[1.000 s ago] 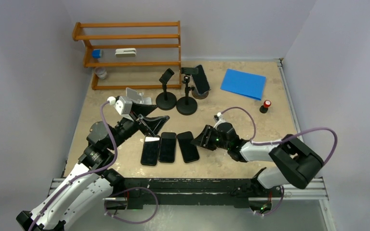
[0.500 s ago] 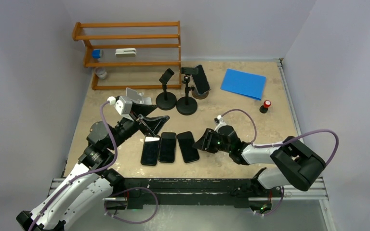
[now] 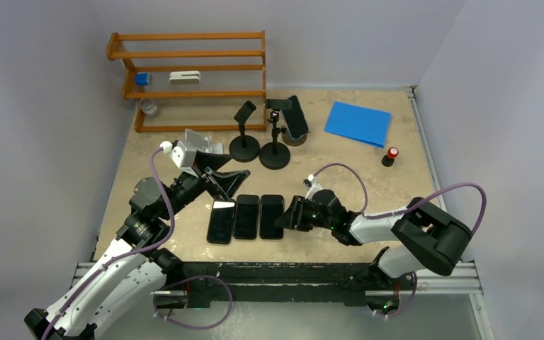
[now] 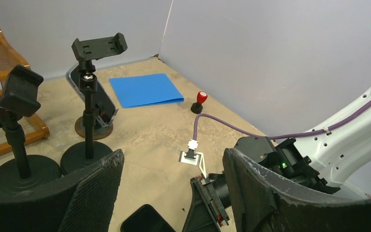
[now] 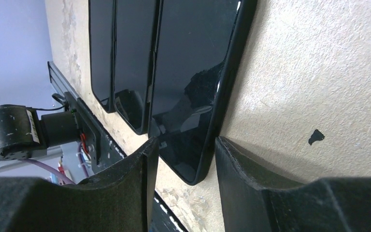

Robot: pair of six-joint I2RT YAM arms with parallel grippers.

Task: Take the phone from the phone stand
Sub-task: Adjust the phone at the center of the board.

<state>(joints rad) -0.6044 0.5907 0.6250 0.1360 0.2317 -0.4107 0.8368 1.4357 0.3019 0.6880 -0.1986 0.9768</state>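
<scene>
A dark phone (image 3: 297, 117) leans in a stand with a round brown base (image 3: 294, 139) at the back of the table; it also shows in the left wrist view (image 4: 101, 104). Two empty black stands (image 3: 244, 127) (image 3: 275, 134) are beside it. Three black phones lie flat side by side near the front (image 3: 221, 221) (image 3: 246, 217) (image 3: 272, 216). My right gripper (image 3: 292, 212) is open, low on the table, its fingers either side of the rightmost flat phone's near corner (image 5: 193, 169). My left gripper (image 3: 230, 183) is open and empty above the flat phones.
A wooden rack (image 3: 188, 71) stands at the back left with small items on it. A blue folder (image 3: 358, 122) and a red-topped knob (image 3: 392, 156) lie at the back right. A white and grey object (image 3: 202, 142) lies behind my left gripper.
My right gripper has moved left up to the rightmost flat phone, and that phone has shifted left against the middle one. The left arm has barely moved.
</scene>
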